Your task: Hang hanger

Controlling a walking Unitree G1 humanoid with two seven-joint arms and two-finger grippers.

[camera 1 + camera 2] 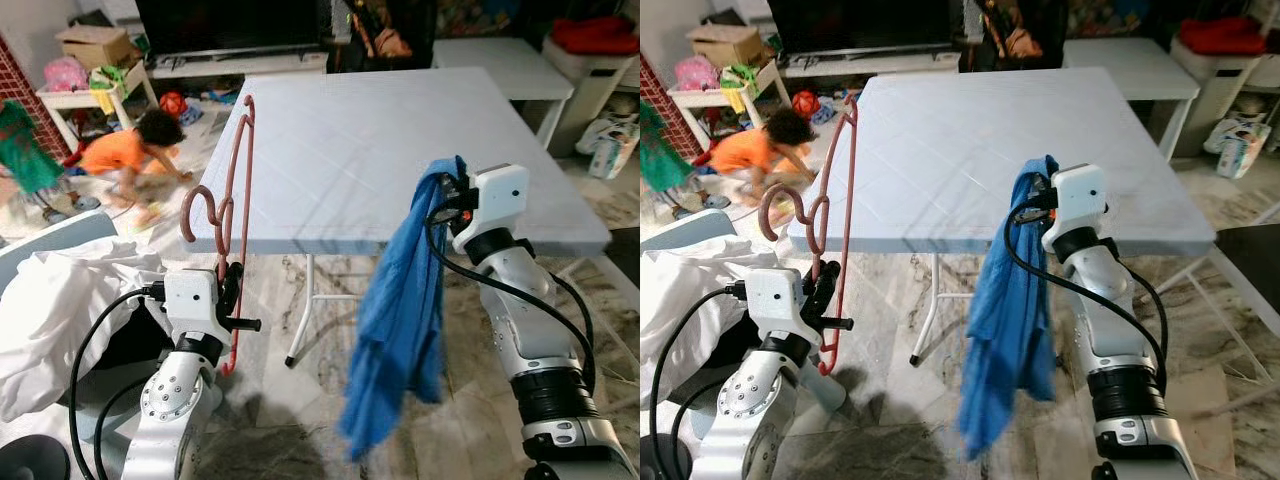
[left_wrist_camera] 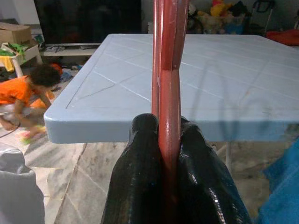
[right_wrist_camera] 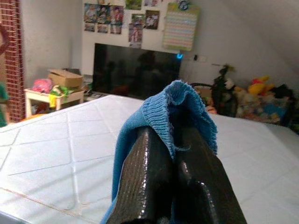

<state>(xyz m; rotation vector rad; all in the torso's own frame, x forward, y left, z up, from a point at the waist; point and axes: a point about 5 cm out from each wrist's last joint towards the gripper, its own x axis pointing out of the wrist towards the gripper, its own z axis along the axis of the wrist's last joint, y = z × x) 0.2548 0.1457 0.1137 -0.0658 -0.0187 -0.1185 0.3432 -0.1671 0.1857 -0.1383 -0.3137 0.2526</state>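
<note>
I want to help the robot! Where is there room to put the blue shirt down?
The whole pale blue table top looks bare, from its near edge back to the television. It is crowded at the robot's left: white cloth heaped below the left gripper, and a person on the floor beyond.

We've got even indoor light, fairly bright. Soft shadows lie under the table (image 1: pixel 400 150) and robot. Person (image 1: pixel 135 150) on the floor is motion-blurred. Wrist views: black fingers (image 2: pixel 140 186) up close are soft, glossy highlights on them.

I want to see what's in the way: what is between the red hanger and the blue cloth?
Nothing; the table, one of its legs and the floor are seen behind the gap between hanger and cloth in the left eye view.
</note>
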